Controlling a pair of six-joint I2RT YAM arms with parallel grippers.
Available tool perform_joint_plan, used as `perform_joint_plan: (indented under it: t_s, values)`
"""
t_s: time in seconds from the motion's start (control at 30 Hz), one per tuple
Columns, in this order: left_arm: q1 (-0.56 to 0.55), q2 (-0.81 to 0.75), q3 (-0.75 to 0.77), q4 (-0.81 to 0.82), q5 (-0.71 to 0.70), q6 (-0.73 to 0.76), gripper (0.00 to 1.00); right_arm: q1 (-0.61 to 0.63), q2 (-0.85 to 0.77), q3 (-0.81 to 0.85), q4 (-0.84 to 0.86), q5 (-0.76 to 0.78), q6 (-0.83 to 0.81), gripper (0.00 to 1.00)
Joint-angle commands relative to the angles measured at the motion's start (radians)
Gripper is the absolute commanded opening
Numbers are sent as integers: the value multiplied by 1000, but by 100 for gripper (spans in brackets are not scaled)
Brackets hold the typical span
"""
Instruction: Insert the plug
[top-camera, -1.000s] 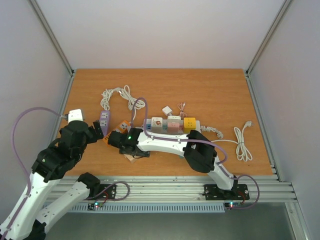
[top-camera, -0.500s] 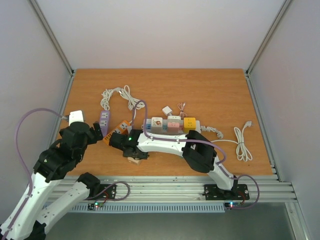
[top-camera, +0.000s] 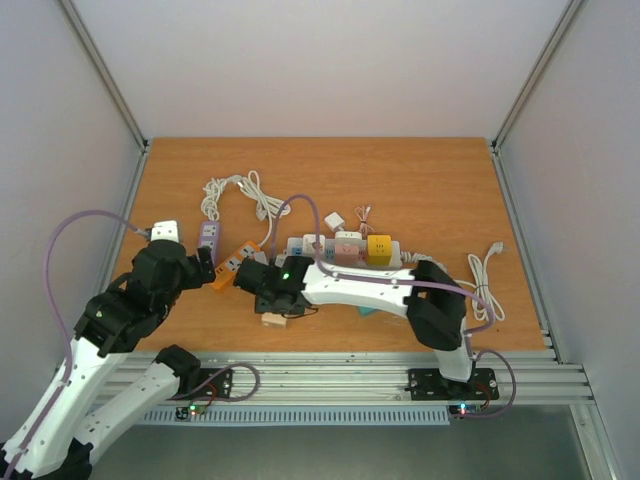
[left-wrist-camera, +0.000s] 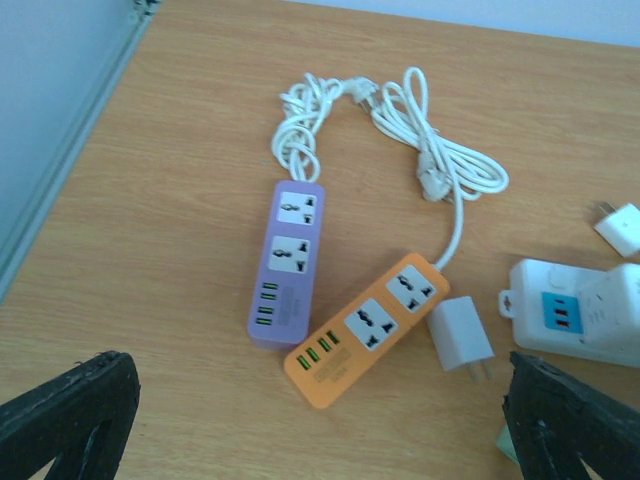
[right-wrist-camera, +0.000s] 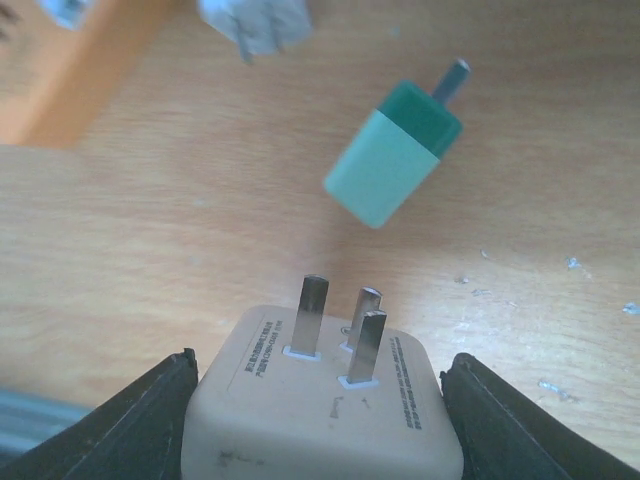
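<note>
My right gripper (right-wrist-camera: 325, 405) is shut on a beige three-prong plug (right-wrist-camera: 325, 400), prongs pointing away, held just above the table; in the top view the plug (top-camera: 272, 320) sits below the gripper (top-camera: 274, 300). An orange power strip (left-wrist-camera: 370, 330) and a purple power strip (left-wrist-camera: 285, 265) lie side by side, just left of the plug in the top view. My left gripper (left-wrist-camera: 320, 430) is open and empty, hovering near the strips' USB ends.
A white charger (left-wrist-camera: 460, 338) lies by the orange strip. A green adapter (right-wrist-camera: 393, 155) lies ahead of the plug. A white multi-socket strip (top-camera: 345, 250), a coiled white cable (top-camera: 240, 192), a small white adapter (top-camera: 333, 220) and another cable (top-camera: 487, 285) lie around.
My right gripper has shifted a little to the right with the beige plug, its elbow swinging right. My left gripper has moved slightly right, closer to the purple and orange strips.
</note>
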Motion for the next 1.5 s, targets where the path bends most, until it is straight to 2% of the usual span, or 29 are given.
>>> perform_joint_plan:
  t_s: [0.0, 0.2, 0.33, 0.63, 0.93, 1.03, 1.23, 1.47]
  values:
    - [6, 12, -4, 80, 121, 13, 99, -40, -154, -48, 53, -31, -101, 50]
    - [6, 5, -17, 146, 335, 32, 99, -135, -329, -162, 159, -167, -86, 51]
    - [6, -8, -42, 218, 455, 36, 99, -177, -424, -209, 238, -207, 7, 51]
    - [6, -44, -93, 371, 705, 60, 99, -195, -550, -288, 359, -6, 300, 51]
    - [6, 33, -152, 507, 951, -18, 98, -191, -572, -328, 423, 66, 499, 50]
    - [4, 54, -179, 562, 952, -97, 94, -191, -566, -333, 430, 61, 524, 50]
    - [4, 79, -222, 608, 826, -262, 87, -191, -560, -366, 484, 22, 564, 51]
    - [4, 105, -244, 690, 931, -297, 87, -191, -545, -362, 494, -6, 581, 54]
